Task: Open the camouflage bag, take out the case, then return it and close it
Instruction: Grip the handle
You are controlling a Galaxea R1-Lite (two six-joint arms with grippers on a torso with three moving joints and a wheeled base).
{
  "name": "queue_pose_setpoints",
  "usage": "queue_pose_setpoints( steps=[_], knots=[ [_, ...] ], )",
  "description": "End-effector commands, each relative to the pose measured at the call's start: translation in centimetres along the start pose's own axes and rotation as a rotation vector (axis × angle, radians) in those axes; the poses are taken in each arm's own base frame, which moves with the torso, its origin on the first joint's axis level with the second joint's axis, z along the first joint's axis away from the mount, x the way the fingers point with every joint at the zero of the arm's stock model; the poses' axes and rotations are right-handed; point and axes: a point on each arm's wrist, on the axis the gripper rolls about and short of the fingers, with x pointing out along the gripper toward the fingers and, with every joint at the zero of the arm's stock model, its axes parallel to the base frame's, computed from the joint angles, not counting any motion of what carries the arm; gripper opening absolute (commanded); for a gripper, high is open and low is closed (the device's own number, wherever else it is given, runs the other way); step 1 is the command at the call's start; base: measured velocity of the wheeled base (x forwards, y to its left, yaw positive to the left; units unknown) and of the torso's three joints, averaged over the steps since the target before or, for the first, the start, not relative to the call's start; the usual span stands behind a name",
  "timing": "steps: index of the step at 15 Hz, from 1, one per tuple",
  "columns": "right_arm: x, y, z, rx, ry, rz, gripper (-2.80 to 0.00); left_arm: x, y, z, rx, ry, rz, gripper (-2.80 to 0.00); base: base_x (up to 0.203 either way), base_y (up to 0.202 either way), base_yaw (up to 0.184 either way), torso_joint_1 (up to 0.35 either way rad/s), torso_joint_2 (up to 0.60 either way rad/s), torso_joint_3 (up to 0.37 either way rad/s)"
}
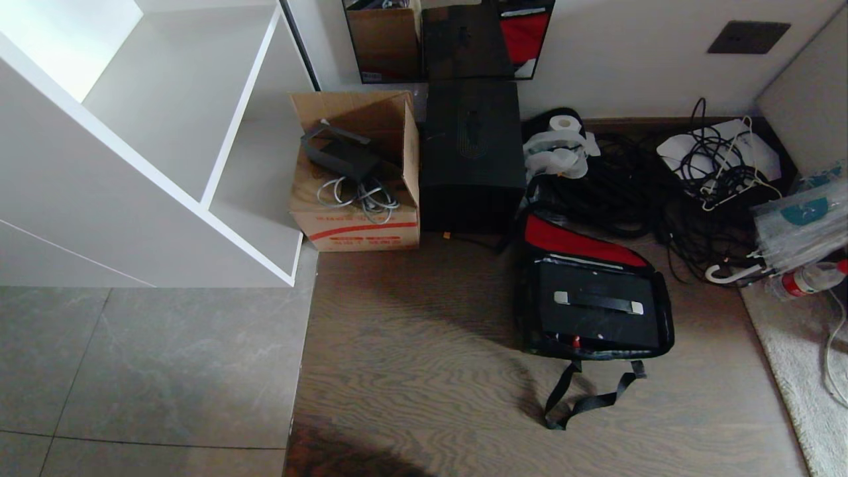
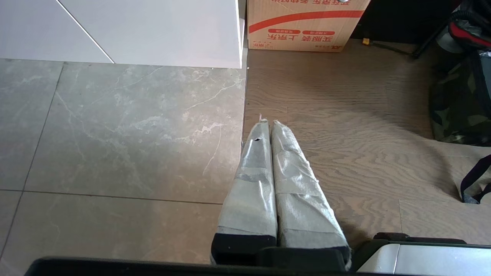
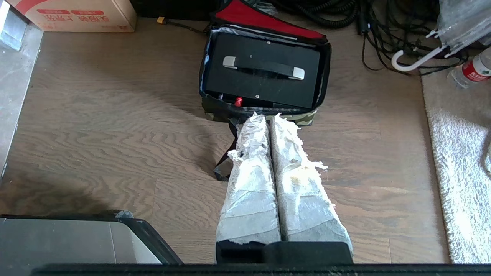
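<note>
The camouflage bag (image 1: 530, 311) lies open on the wood floor, its red-lined lid (image 1: 576, 242) folded back toward the wall. Inside it sits the black case (image 1: 596, 324), flat, with its silver-ended handle (image 1: 599, 303) facing up and a small red latch at the near edge. In the right wrist view the bag (image 3: 303, 118) and the case (image 3: 264, 82) lie just beyond my right gripper (image 3: 268, 117), which is shut and empty above the floor. My left gripper (image 2: 267, 122) is shut and empty over the seam between tile and wood, with the bag (image 2: 460, 111) off to its side. Neither arm shows in the head view.
A tall black box (image 1: 472, 156) and a cardboard box (image 1: 358, 172) of cables stand against the wall. A white shelf unit (image 1: 165, 132) is at the left. Tangled cables (image 1: 662, 192), an umbrella (image 1: 788, 232), a bottle (image 1: 811, 278) and a pale rug (image 1: 801, 358) crowd the right.
</note>
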Motion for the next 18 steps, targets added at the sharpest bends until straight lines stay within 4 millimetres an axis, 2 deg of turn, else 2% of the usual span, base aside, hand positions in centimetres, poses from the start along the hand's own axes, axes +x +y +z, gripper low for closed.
queue_pose_setpoints(
  steps=[1, 18],
  knots=[
    [0.03, 0.00, -0.04, -0.001, 0.005, 0.001, -2.80, 0.01, 0.00, 0.00, 0.000, 0.001, 0.000, -2.80, 0.000, 0.000, 0.000, 0.000, 0.00, 0.000],
    [0.03, 0.00, -0.04, -0.001, 0.005, 0.002, -2.80, 0.01, 0.00, 0.01, 0.003, 0.001, 0.000, -2.80, 0.000, 0.000, 0.000, 0.000, 0.00, 0.000]
  ],
)
